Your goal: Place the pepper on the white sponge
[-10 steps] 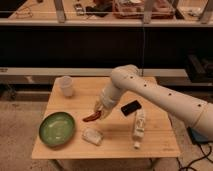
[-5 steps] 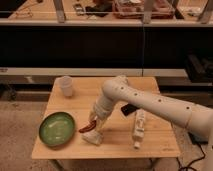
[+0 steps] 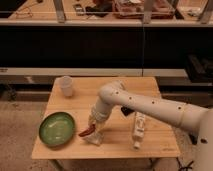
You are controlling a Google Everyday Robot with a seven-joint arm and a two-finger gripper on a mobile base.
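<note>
The pepper (image 3: 87, 131) is a small dark red chili held at the tip of my gripper (image 3: 92, 125), low over the wooden table (image 3: 115, 90). It hangs just above and to the left of the white sponge (image 3: 95, 138), an off-white block partly hidden under the gripper. My white arm reaches in from the right, bending down over the middle of the table.
A green plate (image 3: 56, 129) lies at the front left, close to the pepper. A white cup (image 3: 65, 85) stands at the back left. A long white bottle (image 3: 138, 129) lies at the right, with a black flat object (image 3: 127, 110) behind the arm.
The arm has lowered and moved left and forward with the pepper, from above the table's middle down to the white sponge.
</note>
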